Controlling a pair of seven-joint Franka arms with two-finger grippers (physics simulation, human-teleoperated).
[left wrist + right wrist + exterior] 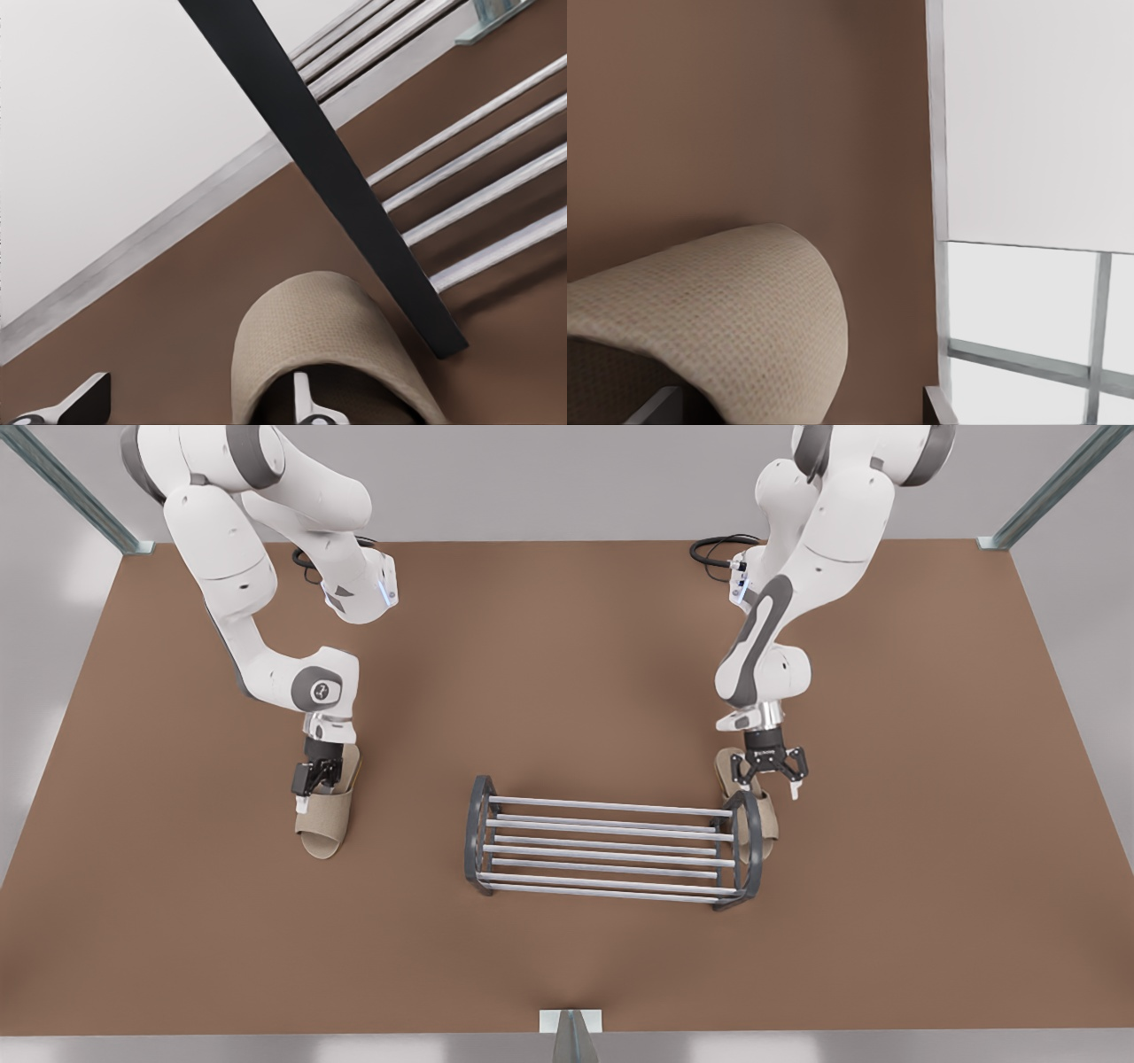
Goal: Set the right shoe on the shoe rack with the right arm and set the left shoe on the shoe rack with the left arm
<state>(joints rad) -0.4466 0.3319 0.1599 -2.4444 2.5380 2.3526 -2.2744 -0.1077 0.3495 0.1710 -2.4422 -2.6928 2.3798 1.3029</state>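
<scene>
Both grippers have fingers spread: left gripper (772, 769) over the beige woven slipper (725, 772) just beside the silver-barred shoe rack (611, 806), right gripper (312, 781) at its twin slipper (323, 825) well apart from the rack, so I'd close squarely on each strap before lifting.

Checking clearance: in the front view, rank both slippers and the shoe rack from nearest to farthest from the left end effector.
1. near slipper, beneath the left end effector, front view's right.
2. shoe rack, centre.
3. far slipper, front view's left.
</scene>
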